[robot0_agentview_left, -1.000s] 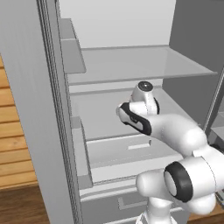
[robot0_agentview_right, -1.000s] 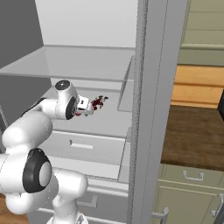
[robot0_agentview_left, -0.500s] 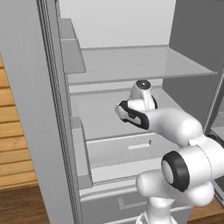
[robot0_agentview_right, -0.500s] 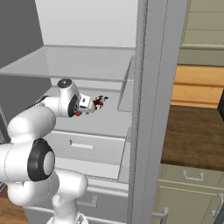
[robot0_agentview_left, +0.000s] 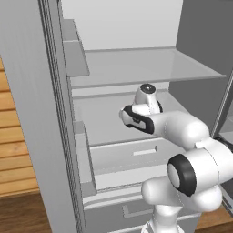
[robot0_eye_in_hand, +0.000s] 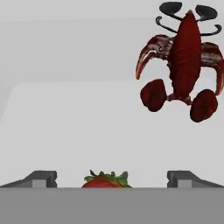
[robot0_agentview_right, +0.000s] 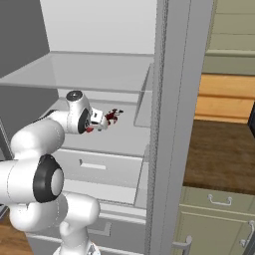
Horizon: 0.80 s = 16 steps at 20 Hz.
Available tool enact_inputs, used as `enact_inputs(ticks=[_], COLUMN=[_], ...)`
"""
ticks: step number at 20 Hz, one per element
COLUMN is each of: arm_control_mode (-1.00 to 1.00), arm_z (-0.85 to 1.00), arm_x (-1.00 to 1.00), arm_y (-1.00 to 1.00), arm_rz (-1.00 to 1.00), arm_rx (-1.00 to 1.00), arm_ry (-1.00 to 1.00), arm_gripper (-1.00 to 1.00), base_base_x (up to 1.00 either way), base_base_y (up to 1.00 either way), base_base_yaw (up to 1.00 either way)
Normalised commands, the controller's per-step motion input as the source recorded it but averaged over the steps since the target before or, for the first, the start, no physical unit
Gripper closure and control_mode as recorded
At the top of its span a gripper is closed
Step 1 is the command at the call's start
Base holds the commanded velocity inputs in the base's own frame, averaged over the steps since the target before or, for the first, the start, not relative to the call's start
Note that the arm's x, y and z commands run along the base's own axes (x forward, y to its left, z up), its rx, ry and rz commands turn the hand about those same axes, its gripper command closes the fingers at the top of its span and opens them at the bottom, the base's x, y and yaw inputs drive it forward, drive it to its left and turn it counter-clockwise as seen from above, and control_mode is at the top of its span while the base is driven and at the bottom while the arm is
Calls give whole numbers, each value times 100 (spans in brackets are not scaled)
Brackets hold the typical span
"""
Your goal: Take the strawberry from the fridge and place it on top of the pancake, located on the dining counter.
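Jaws [robot0_eye_in_hand: 111,178]: spread wide, pinching nothing.
Strawberry [robot0_eye_in_hand: 106,180]: lay between the two tips, green top showing, on the fridge [robot0_agentview_left: 36,113] shelf [robot0_eye_in_hand: 87,131].
Lobster [robot0_eye_in_hand: 183,61]: dark red, farther on, beyond the right-hand tip, same shelf.

Ahead of me a dark red lobster [robot0_eye_in_hand: 181,61] lies flat on white, claws curved and feelers curled dark at its far end. In the right base view I see the lobster [robot0_agentview_right: 113,116] as a small red shape. Off to my right stand pale olive cabinets [robot0_agentview_right: 219,219] with bar handles and a dark wooden countertop [robot0_agentview_right: 221,154].
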Motion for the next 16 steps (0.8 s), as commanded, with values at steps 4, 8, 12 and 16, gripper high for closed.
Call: enact_inputs(ticks=[4, 8, 12, 16], arm_control_mode=[-100, -100, -100, -100], arm_z=[-8, -8, -7, -4], arm_x=[-3, -18, -26, -17], arm_y=[0, 0, 0, 0], arm_rz=[0, 0, 0, 0], arm_rx=[0, 0, 0, 0], arm_ry=[0, 0, 0, 0], arm_gripper=[-100, 100, 100, 100], base_base_x=[0, 0, 0, 0], base_base_y=[0, 0, 0, 0], base_base_yaw=[0, 0, 0, 0])
